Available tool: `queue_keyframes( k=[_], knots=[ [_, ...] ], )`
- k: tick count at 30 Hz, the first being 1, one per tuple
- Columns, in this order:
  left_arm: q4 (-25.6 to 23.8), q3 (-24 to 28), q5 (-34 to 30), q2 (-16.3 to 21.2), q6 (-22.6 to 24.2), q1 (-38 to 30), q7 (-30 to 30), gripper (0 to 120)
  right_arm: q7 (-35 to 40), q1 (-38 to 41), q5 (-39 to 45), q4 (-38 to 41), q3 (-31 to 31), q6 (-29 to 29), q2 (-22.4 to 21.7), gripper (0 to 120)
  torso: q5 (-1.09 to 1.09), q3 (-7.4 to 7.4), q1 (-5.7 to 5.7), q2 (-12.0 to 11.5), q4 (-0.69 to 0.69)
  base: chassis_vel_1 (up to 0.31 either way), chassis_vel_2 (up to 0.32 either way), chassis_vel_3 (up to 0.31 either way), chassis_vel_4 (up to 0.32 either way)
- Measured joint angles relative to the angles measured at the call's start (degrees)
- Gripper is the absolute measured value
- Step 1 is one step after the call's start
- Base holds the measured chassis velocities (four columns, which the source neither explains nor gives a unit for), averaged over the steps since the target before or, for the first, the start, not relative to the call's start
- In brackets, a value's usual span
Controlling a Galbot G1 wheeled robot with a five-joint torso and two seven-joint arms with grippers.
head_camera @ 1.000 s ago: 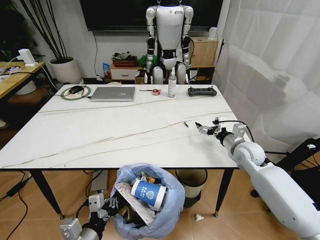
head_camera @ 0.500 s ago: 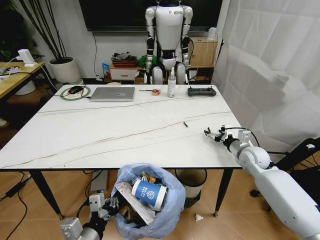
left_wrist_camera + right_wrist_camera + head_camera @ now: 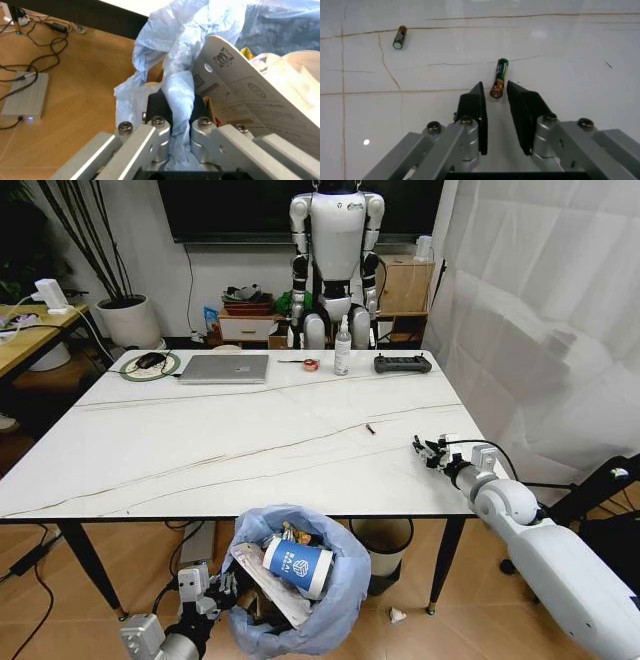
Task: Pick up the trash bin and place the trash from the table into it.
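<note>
Two batteries (image 3: 498, 77) lie near the bench's (image 3: 200, 450) right edge; the right tool (image 3: 494, 100) straddles one, part open. Below the front edge, the left tool (image 3: 177, 112) pinches the trash bin's (image 3: 340, 600) bag, probably to carry it.

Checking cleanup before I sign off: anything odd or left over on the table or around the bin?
Two batteries lie loose on the table: one lies just off the right gripper's open fingertips, another farther off. The bin, held by its bag in the left gripper, is overfull: a paper cup and cardboard stick out.
</note>
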Motion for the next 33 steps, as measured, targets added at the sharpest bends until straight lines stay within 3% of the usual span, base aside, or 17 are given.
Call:
queue_keyframes(
  k=[2,5,16,26,33],
  knots=[
    [0.02,-0.03,-0.13,0.03,-0.02,0.00,0.00,0,0.00,0.38,-0.54,-0.17,-0.68,-0.01,-0.09,5,0.01,0.01,0.00,0.00,0.01,0.000,0.000,0.000,0.000],
    [0.02,-0.07,-0.26,0.05,-0.04,0.00,0.00,0,-0.01,0.59,-0.96,-0.32,-1.01,-0.01,-0.12,0,0.00,0.00,0.00,0.00,0.01,0.000,0.000,0.000,0.000],
    [0.41,-0.06,-0.83,0.29,-0.05,-0.45,-0.04,0,-1.34,0.55,2.79,2.19,-0.46,1.17,-0.80,0,0.11,0.06,0.03,-0.06,0.02,0.000,0.000,0.000,0.000],
    [0.13,-0.43,-1.15,0.34,0.05,-0.41,-0.21,0,-6.80,-2.77,12.99,23.62,-0.86,7.20,-5.74,0,0.00,0.02,0.01,-0.03,0.02,0.000,0.000,0.000,0.000],
    [-0.64,-0.68,-1.18,0.22,0.13,-0.06,-0.28,0,-10.68,-5.55,13.93,35.91,-7.19,10.42,-9.47,0,0.02,0.01,0.01,-0.02,0.01,0.000,0.000,0.000,0.000]
  ],
)
